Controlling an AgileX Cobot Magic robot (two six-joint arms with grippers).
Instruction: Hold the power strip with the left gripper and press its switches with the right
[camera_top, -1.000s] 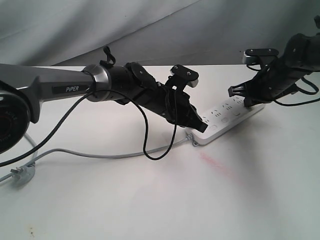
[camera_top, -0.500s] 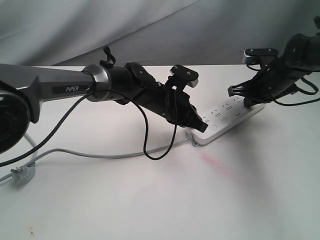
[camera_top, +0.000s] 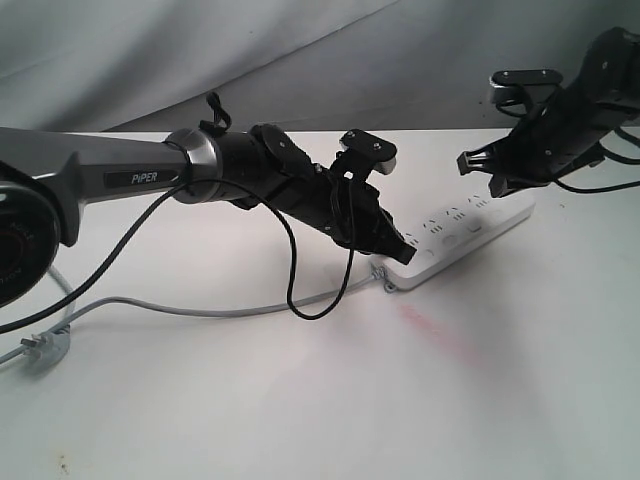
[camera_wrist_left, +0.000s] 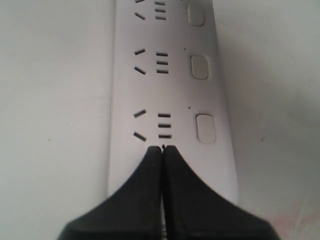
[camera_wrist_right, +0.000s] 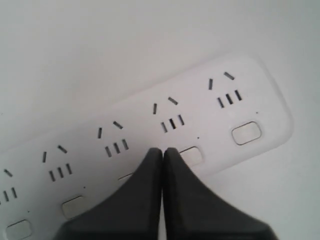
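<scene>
The white power strip (camera_top: 468, 232) lies slantwise on the white table, its grey cord (camera_top: 200, 308) running off to the left. My left gripper (camera_top: 405, 255) on the "PIPER" arm is shut, its closed tips (camera_wrist_left: 163, 148) resting on the top face of the strip (camera_wrist_left: 175, 95) at the cord end, beside the nearest switch (camera_wrist_left: 205, 128). My right gripper (camera_top: 497, 188) is shut too and hangs a little above the strip's far half. In the right wrist view its tips (camera_wrist_right: 162, 150) sit over the button row of the strip (camera_wrist_right: 137, 112), next to one switch (camera_wrist_right: 191, 156).
A small grey plug (camera_top: 45, 345) lies at the table's left edge. A loose black cable loop (camera_top: 300, 290) hangs under the left arm. A faint red smear (camera_top: 430, 328) marks the table in front of the strip. Grey cloth hangs behind.
My right gripper has lifted up and away from the strip's top face. The left arm and the strip have stayed put.
</scene>
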